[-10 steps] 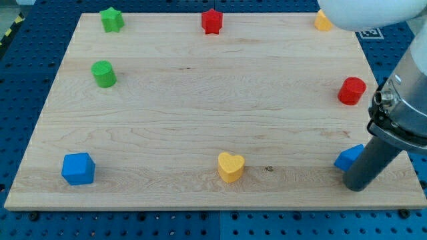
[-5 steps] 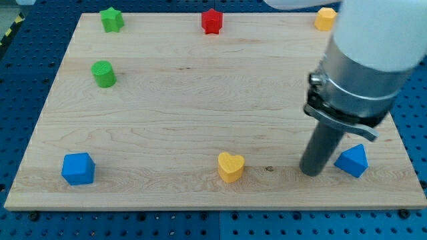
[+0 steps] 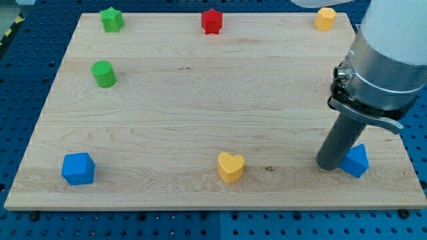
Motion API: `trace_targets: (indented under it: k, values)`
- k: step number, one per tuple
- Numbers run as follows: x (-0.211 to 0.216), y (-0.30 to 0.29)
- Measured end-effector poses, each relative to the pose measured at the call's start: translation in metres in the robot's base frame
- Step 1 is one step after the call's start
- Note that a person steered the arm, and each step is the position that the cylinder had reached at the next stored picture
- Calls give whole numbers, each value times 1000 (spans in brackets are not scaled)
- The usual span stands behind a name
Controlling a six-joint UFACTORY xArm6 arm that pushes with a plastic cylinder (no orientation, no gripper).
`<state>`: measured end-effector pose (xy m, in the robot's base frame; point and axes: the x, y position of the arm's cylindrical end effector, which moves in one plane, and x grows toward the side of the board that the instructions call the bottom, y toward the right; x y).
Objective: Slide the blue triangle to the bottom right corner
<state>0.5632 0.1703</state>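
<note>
The blue triangle (image 3: 356, 161) lies on the wooden board (image 3: 200, 113) near its bottom right corner. My tip (image 3: 330, 165) stands on the board right against the triangle's left side, and the rod covers the triangle's left edge. The arm's grey and white body rises above it toward the view's top right.
A blue cube (image 3: 78, 168) sits at the bottom left, a yellow heart (image 3: 231, 166) at the bottom middle. A green cylinder (image 3: 103, 73) and a green star (image 3: 111, 19) are at the top left, a red star (image 3: 211, 21) at the top middle, a yellow block (image 3: 325, 18) at the top right.
My tip went from the triangle's right side around to its left, then moved right until it met the triangle. The triangle has barely moved. The red block at right is now hidden by the arm.
</note>
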Motion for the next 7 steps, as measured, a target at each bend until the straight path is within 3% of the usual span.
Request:
trace_targets:
  k: [4,6,7]
  values:
    - [-5,24]
    - [-111,-47]
    - [-136,-85]
